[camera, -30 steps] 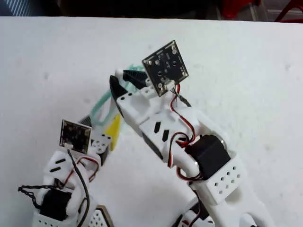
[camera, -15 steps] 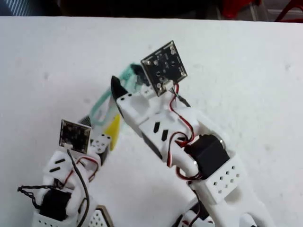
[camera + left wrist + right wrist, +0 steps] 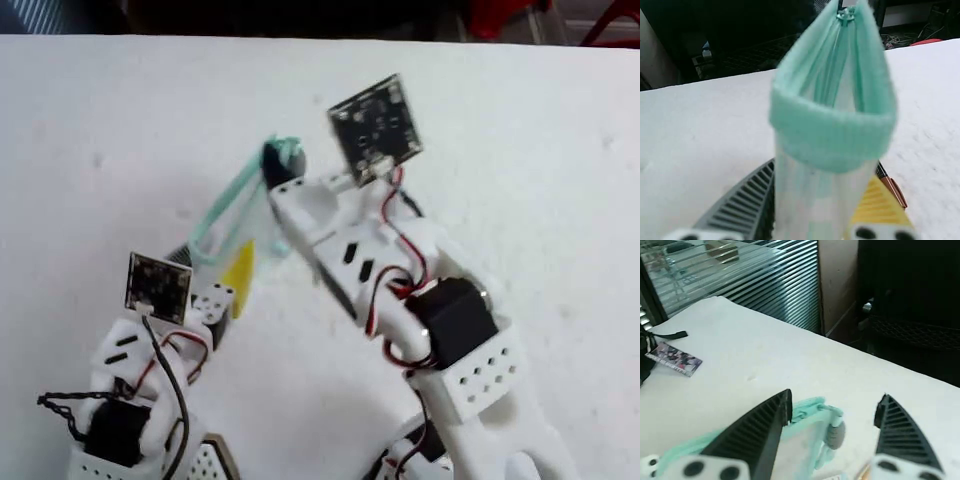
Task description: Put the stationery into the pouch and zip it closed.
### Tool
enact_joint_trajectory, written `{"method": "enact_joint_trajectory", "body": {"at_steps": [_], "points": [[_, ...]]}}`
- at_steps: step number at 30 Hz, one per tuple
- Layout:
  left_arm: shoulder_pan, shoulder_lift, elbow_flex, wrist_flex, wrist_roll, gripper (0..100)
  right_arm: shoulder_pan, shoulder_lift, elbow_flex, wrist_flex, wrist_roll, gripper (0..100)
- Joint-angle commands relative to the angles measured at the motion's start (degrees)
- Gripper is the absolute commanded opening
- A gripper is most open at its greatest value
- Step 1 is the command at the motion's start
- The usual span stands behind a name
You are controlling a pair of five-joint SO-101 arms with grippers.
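The pouch (image 3: pixel 232 205) is clear with mint-green trim and stretches slantwise between the two arms. My left gripper (image 3: pixel 210 262) is shut on its near end; in the left wrist view the pouch (image 3: pixel 830 135) stands pinched between the grey finger (image 3: pixel 747 200) and the yellow finger (image 3: pixel 875 205), zipper pull (image 3: pixel 845 15) at the far tip. A copper-brown pen (image 3: pixel 892 187) lies just behind the yellow finger. My right gripper (image 3: pixel 836 396) is open, its black fingers spread over the pouch's far end (image 3: pixel 807 407), where a small grey piece (image 3: pixel 836 435) sits. From above, the right gripper (image 3: pixel 285 165) touches that end.
White table (image 3: pixel 520 150) with free room on all sides of the arms; its far edge (image 3: pixel 320 36) runs along the back. A small printed card (image 3: pixel 675 360) and a black strap (image 3: pixel 667 335) lie off to one side in the right wrist view.
The right arm has swung to the right and slightly back. The pouch's far end stayed about where it was, and the pouch lies no more stretched out than before. The left arm has kept still.
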Motion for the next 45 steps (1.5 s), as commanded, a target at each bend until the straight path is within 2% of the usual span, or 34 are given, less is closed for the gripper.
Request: {"method": "enact_joint_trajectory", "body": {"at_steps": [1,6,10,15,20,28,45], "points": [[0.0,0.4,-0.3,-0.9,-0.3,19,8.2,-0.6,-1.6,-0.3,0.0,25.2],[0.0,0.4,-0.3,-1.1,-0.3,19,20.4,6.0,2.7,-1.9,-0.4,25.2],[-1.0,0.4,-0.3,-1.2,-0.3,17,24.0,13.3,3.3,-0.5,-0.5,25.2],[-4.4,0.4,-0.3,-3.3,-0.3,12,23.6,20.5,3.2,0.4,-0.6,25.2],[-3.9,0.4,-0.3,-3.3,-0.4,10,23.9,25.8,2.9,-1.4,-7.5,25.2],[-4.3,0.4,-0.4,-3.3,-0.6,8,20.9,34.7,-1.6,-3.6,-8.2,25.2],[-4.0,0.4,0.1,-3.3,-0.6,8,17.8,69.8,-28.7,-0.4,-8.2,25.1]]}}
